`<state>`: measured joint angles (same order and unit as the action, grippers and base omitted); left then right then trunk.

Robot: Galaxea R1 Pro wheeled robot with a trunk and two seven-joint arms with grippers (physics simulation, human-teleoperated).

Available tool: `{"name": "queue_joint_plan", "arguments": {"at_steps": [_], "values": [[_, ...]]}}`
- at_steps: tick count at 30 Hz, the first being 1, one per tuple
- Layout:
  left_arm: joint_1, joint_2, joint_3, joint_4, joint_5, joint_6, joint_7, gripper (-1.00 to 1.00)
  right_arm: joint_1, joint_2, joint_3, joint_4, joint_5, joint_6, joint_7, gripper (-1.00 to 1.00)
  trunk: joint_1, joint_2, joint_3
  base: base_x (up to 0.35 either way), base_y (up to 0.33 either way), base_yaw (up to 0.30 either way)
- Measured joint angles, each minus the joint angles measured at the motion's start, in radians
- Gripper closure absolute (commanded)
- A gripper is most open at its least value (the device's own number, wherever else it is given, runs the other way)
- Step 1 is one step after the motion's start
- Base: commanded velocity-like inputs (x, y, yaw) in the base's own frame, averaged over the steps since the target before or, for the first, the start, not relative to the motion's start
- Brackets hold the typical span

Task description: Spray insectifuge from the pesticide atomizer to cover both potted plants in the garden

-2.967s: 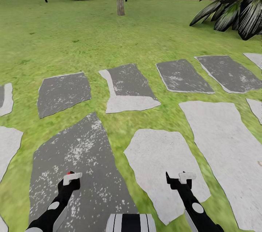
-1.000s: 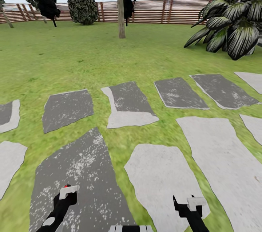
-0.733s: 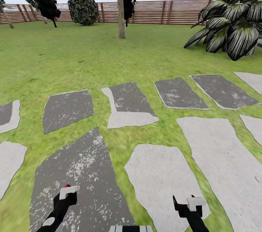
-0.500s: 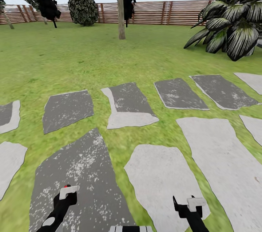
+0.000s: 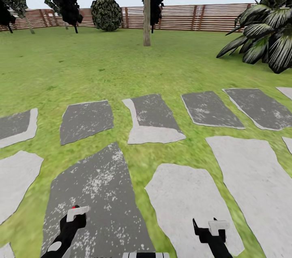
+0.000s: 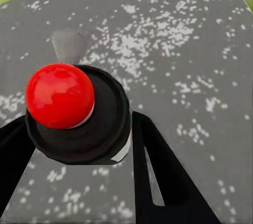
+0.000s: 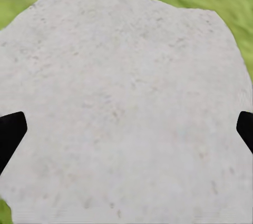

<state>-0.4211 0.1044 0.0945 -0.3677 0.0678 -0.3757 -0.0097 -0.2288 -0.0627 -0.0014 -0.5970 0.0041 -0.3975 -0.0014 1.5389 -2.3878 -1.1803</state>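
Black left gripper (image 6: pixel 79 129): clamped on a dark atomizer (image 6: pixel 79 116) with a red cap, above a speckled stepping stone (image 5: pixel 93 193). Right gripper (image 7: pixel 126 129): fingers spread, empty, over a pale slab (image 5: pixel 190 197). Lawn (image 5: pixel 101 67), fence (image 5: pixel 178 17) beyond (potted plants unsighted). Risk: driving past them, or losing the bottle.

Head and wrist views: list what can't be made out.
Left wrist view: the red-topped black knob between the fingers hides whatever is under it; what it is stays unclear.
Head view: the left gripper is too small to tell its grip.
Head view: the agave is cut by the right edge.
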Motion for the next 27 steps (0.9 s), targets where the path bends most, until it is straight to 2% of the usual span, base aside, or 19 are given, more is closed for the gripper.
{"name": "queue_joint_plan", "arguments": {"at_steps": [27], "values": [[0.000,-0.003,0.000,0.003,-0.001,0.000,0.000,1.00,0.000,0.001,0.001,0.014,0.000,0.000,0.000,-1.00,0.000,0.000,0.019,0.000,0.000,0.254]]}}
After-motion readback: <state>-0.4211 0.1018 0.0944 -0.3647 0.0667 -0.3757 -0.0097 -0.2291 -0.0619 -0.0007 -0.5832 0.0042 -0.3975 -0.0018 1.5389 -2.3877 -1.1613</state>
